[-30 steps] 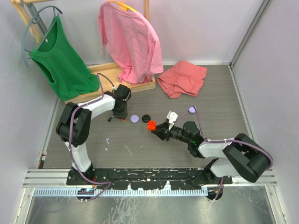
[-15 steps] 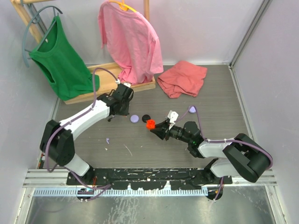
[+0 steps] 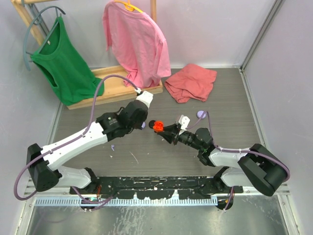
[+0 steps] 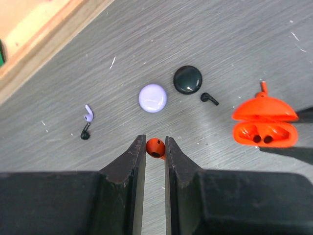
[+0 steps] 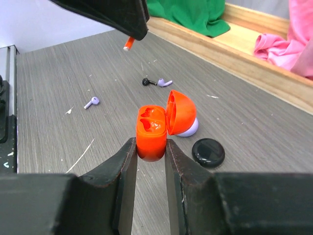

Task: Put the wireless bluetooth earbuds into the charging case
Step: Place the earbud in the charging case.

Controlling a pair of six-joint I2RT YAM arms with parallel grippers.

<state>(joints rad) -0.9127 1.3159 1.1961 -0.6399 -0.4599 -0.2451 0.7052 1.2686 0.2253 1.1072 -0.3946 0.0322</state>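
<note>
My right gripper (image 5: 149,144) is shut on the base of a red-orange charging case (image 5: 151,132), held above the table with its lid (image 5: 182,111) open and both sockets empty. It also shows in the top view (image 3: 158,127). My left gripper (image 4: 155,139) is shut on a red-orange earbud (image 4: 155,147) and hovers just left of the case (image 4: 264,125). In the right wrist view its tip and the bud's stem (image 5: 128,45) hang above the case. On the table lie a black earbud (image 4: 209,99), a lavender earbud (image 4: 88,113) and another black one (image 4: 85,133).
A lavender disc (image 4: 152,98) and a black disc (image 4: 188,79) lie under the grippers. Another lavender disc (image 3: 200,115) and a lavender earbud (image 3: 113,147) lie apart. A wooden rack base (image 3: 117,81) with hung shirts and a folded red cloth (image 3: 190,82) stand at the back.
My left arm has swung right from beside the discs to next to the case, carrying the red-orange earbud. My right gripper has shifted the case slightly up.
</note>
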